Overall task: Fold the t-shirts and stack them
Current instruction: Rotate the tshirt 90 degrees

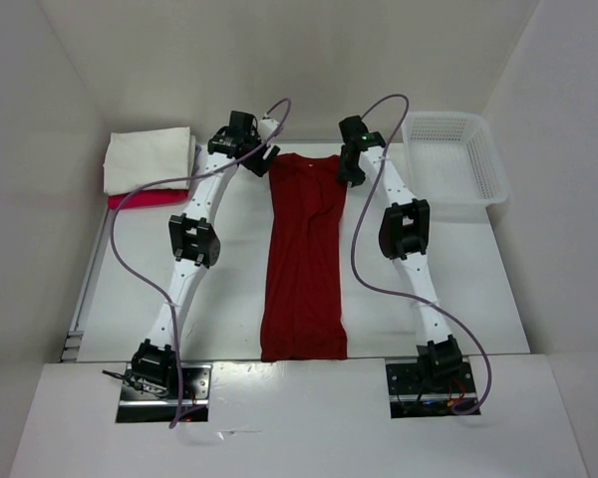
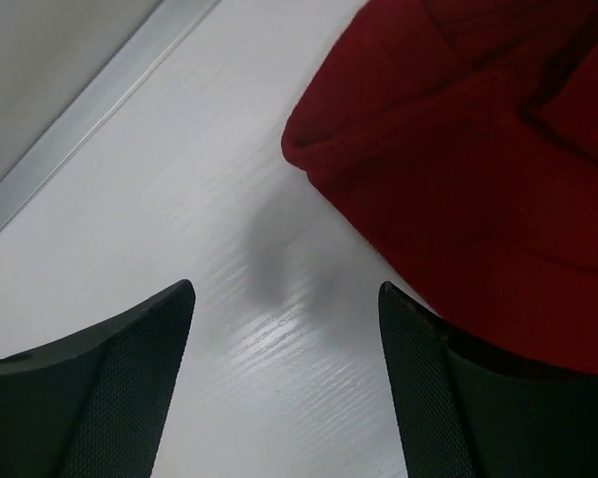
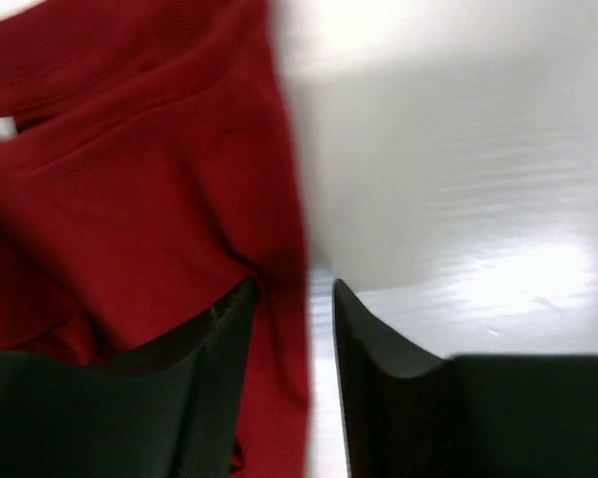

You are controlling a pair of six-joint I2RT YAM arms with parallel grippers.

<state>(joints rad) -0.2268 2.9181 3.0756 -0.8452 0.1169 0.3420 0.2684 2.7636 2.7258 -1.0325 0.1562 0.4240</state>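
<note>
A dark red t-shirt (image 1: 304,259) lies in the middle of the table, folded lengthwise into a long strip with its collar at the far end. My left gripper (image 1: 260,159) hovers just left of the collar end, open over bare table (image 2: 284,289), the red cloth (image 2: 478,149) beside its right finger. My right gripper (image 1: 351,171) is at the shirt's far right corner. Its jaws (image 3: 291,284) stand narrow astride the cloth's right edge (image 3: 130,169), with a gap still showing by the right finger. A folded cream white t-shirt (image 1: 148,159) rests on a magenta-pink one (image 1: 145,199) at the far left.
A white lattice basket (image 1: 458,154) stands at the far right corner. White walls enclose the table on three sides, and a metal rail (image 2: 90,110) runs along the left edge. Both arms' purple cables loop over the table.
</note>
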